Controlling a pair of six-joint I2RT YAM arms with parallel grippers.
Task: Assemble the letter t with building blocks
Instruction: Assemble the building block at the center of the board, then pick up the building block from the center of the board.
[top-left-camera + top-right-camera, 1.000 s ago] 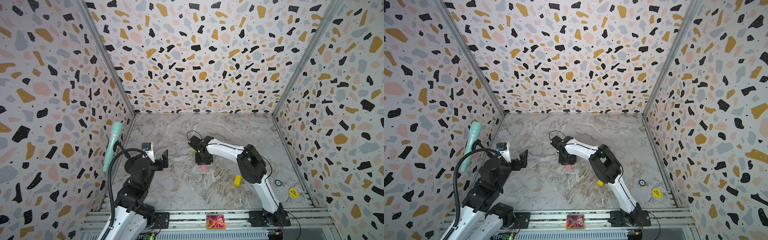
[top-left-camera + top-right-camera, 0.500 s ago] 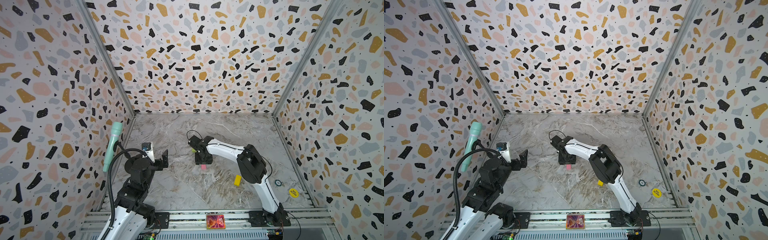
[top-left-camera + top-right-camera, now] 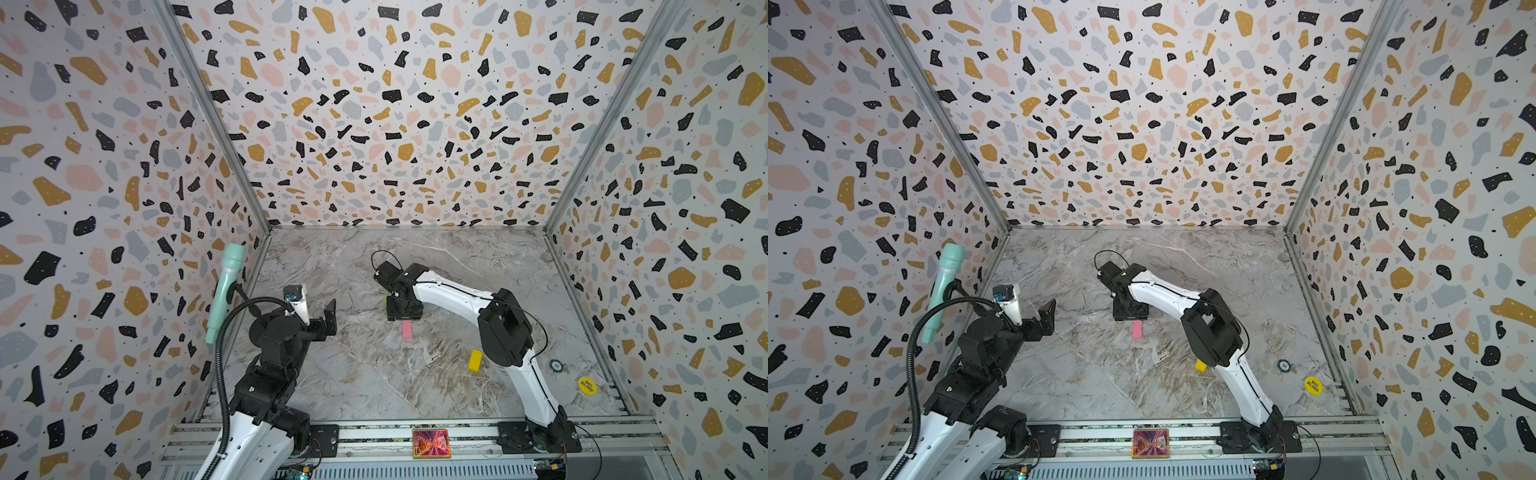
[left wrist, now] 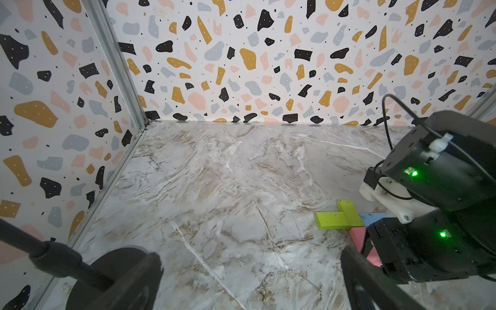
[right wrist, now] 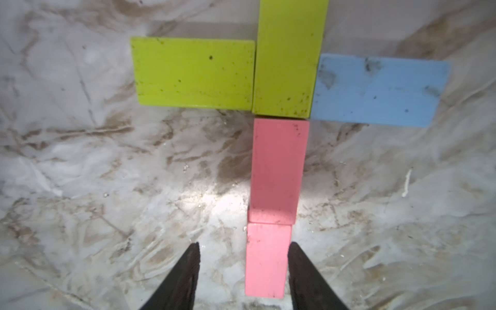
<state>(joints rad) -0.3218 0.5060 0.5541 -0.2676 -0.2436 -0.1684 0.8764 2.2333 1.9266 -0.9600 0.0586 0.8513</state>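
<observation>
In the right wrist view two lime green bricks (image 5: 193,72) (image 5: 290,59) and a light blue brick (image 5: 381,90) form a crossbar. Two pink bricks (image 5: 279,166) (image 5: 267,259) run end to end below it as a stem. My right gripper (image 5: 244,244) is open and straddles the lower pink brick, which lies flat close beside one finger. In both top views this gripper (image 3: 404,318) hides most of the figure, and only a pink brick (image 3: 407,329) (image 3: 1137,329) shows, with a bit of lime green in the top left view. The yellow brick (image 3: 475,360) lies alone by the right arm. My left gripper (image 4: 249,257) hangs open and holds nothing.
A yellow disc (image 3: 587,385) and a small round thing (image 3: 556,365) lie near the right wall. A mint microphone (image 3: 224,291) leans on the left wall. A coloured card (image 3: 431,443) sits on the front rail. Patterned walls close in three sides.
My right gripper's jaws have spread apart over the lower pink brick, which stays flat on the floor. The left arm has not moved.
</observation>
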